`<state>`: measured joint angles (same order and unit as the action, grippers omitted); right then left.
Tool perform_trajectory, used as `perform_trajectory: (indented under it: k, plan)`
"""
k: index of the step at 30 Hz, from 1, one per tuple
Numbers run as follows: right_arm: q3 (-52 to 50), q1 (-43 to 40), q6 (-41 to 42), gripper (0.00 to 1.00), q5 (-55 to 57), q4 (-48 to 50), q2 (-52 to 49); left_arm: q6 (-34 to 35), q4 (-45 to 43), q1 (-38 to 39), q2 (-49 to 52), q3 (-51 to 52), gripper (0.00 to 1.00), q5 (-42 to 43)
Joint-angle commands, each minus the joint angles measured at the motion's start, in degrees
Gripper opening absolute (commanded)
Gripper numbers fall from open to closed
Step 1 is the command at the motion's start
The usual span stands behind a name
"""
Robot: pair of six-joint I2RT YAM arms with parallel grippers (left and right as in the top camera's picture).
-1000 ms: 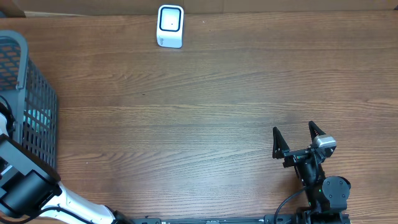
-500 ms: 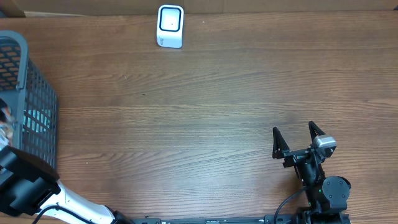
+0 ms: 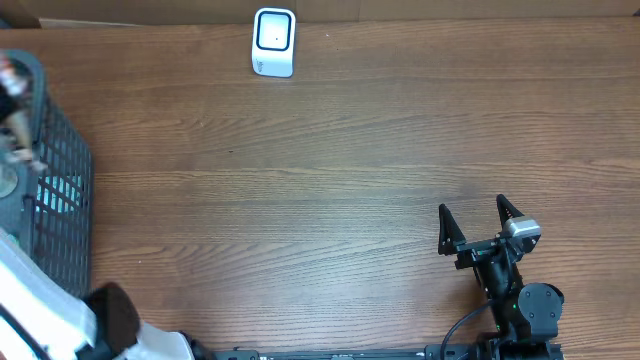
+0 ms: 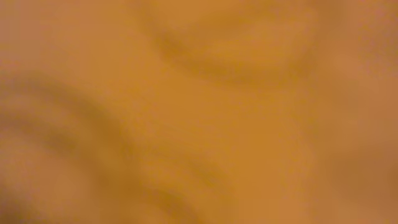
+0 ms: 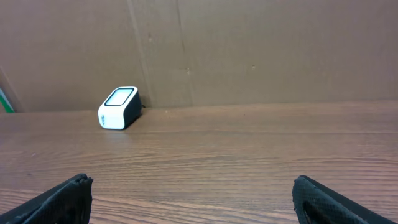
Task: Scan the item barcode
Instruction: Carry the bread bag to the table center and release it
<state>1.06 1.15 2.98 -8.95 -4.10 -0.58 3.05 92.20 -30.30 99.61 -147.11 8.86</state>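
- While lifting clear of the basket (image 3: 65,190) at 9 o'clock, take the item (image 3: 14,85) to be the blurred brown shape at 10 o'clock, over the basket rim.
- Judge the left gripper pinched narrow, probably on the item: fingers unseen, left wrist view filled with nothing but orange blur.
- Hold that pinch firm and avoid brushing the mesh wall.
- Carry across the table (image 3: 330,170) toward the scanner (image 3: 273,42) at 12 o'clock, well apart from the item.
- Turn the barcode face toward the scanner window; barcode side impossible to tell, so rotate slowly and pause in front.
- Leave the right gripper (image 3: 471,205) at 5 o'clock, fingers (image 5: 68,196) spread wide, holding nothing; use as 1 spare hand only for a regrip.
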Motion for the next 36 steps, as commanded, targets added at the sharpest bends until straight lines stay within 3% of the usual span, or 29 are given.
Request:
perform_trajectory:
  k: [1,5,10,14,21,28,29,30,31,32,34,36]
  plan:
    - [-0.59,-0.15,0.07,1.00,0.28,0.17,0.42,5.51,2.69,10.29,-1.95,-0.90,0.04,1.03]
    - [-0.59,-0.15,0.07,1.00,0.28,0.17,0.42,13.75,4.52,21.99,-0.79,3.41,0.05,-0.70]
    - [-0.59,-0.15,0.07,1.00,0.28,0.17,0.42,28.41,2.97,35.87,2.27,17.40,0.05,-15.21]
    - [-0.59,-0.15,0.07,1.00,0.28,0.17,0.42,39.41,-0.50,42.10,6.99,27.50,0.04,-17.42]
    - [-0.59,-0.15,0.07,1.00,0.28,0.17,0.42,40.85,-11.82,48.68,16.85,37.05,0.04,-18.56]
    - [-0.59,-0.15,0.07,1.00,0.28,0.17,0.42,35.58,-17.29,54.25,26.60,38.23,0.04,-18.97]
    - [-0.59,-0.15,0.07,1.00,0.28,0.17,0.42,34.91,-17.27,54.75,27.47,38.21,0.08,-18.97]
    - [-0.59,-0.15,0.04,1.00,0.28,0.17,0.42,33.00,-17.29,55.76,28.74,38.21,0.31,-18.93]
    - [-0.59,-0.15,0.07,1.00,0.28,0.17,0.42,32.87,-17.29,56.24,28.96,38.12,0.46,-18.93]
    - [-0.59,-0.15,0.07,1.00,0.26,0.17,0.42,32.85,-17.18,56.28,28.94,37.62,0.54,-18.93]
    - [-0.59,-0.15,0.07,1.00,0.28,0.17,0.42,32.68,-15.72,56.26,28.94,34.77,0.62,-18.91]
    - [-0.59,-0.15,0.07,1.00,0.28,0.17,0.42,32.37,-13.14,56.08,28.94,30.47,0.63,-18.95]
